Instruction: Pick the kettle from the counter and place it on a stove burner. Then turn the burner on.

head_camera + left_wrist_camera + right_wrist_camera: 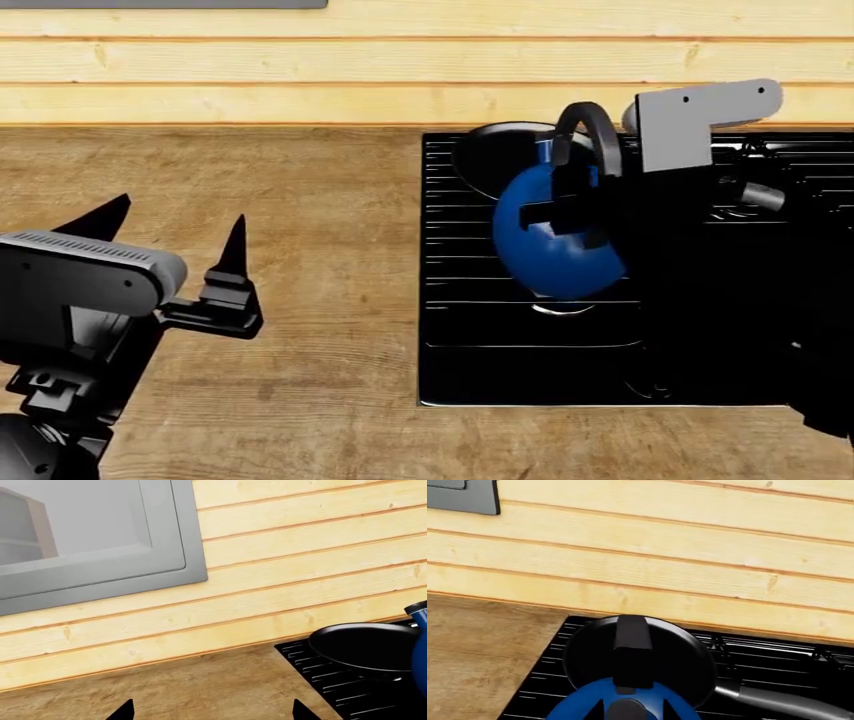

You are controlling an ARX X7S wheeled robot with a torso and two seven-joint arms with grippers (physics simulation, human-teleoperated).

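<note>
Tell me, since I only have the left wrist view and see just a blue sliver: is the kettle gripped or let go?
Observer: Let go. The head view shows the right claw open around the kettle's arched handle.
Operator: Where on the stove?
Observer: On the stove's front-left part, in front of the frying pan; a burner glints just below its body.
Operator: Is my left claw near it?
Observer: No. The left claw is open over the counter, apart from the stove.
</note>
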